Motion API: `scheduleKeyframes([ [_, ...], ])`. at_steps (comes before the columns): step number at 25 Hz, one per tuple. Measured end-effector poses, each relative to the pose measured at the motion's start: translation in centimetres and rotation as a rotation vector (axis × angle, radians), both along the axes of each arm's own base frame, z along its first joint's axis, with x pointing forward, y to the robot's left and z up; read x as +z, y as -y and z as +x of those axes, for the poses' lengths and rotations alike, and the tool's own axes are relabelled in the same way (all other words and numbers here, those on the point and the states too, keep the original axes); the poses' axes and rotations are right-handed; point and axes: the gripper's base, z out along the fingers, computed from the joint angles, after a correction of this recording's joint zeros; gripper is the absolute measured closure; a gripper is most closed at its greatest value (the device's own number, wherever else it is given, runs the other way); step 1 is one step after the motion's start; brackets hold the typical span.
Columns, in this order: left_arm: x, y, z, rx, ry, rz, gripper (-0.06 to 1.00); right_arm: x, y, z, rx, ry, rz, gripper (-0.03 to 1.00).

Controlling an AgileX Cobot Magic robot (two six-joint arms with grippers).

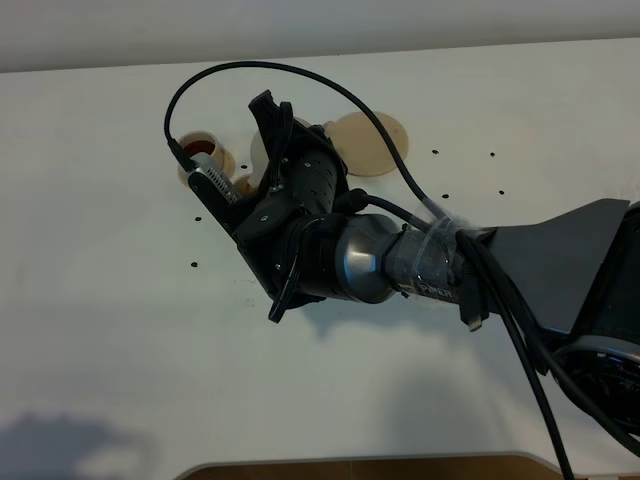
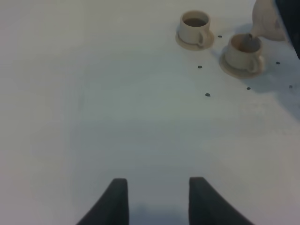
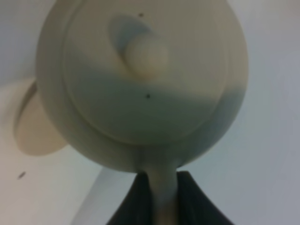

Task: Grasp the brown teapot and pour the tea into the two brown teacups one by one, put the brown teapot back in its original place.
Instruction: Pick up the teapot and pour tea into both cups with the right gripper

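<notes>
My right gripper (image 3: 159, 190) is shut on the loop handle of the brown teapot (image 3: 140, 79) and holds it tilted in the air. In the left wrist view the teapot's spout (image 2: 265, 21) hangs just over the rim of one brown teacup (image 2: 243, 52). The other teacup (image 2: 194, 28) stands beside it and holds dark tea. In the high view the right gripper (image 1: 270, 140) hides most of the teapot (image 1: 258, 152) and the near cup. The far cup (image 1: 205, 150) shows reddish tea. My left gripper (image 2: 158, 190) is open and empty, well short of the cups.
A flat round tan saucer (image 1: 368, 143) lies bare on the white table, to the right of the teapot; it also shows in the right wrist view (image 3: 35, 126). Small dark dots mark the tabletop. The right arm and its cables cross the table's middle.
</notes>
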Motion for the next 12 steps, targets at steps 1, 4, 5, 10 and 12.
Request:
scheduleKeyframes([
  [1,0.0,0.0,0.0,0.0,0.0,0.0,0.61,0.05,-0.09,-0.05,0.009,0.006,-0.007,0.88],
  [4,0.0,0.0,0.0,0.0,0.0,0.0,0.61,0.26,-0.39,-0.15,0.045,0.031,-0.039,0.88],
  [5,0.0,0.0,0.0,0.0,0.0,0.0,0.61,0.32,-0.46,-0.16,0.056,0.038,-0.049,0.88],
  [10,0.0,0.0,0.0,0.0,0.0,0.0,0.61,0.45,-0.53,-0.1,0.08,0.054,-0.086,0.88],
  [12,0.0,0.0,0.0,0.0,0.0,0.0,0.61,0.45,-0.52,-0.1,0.087,0.055,-0.103,0.88],
])
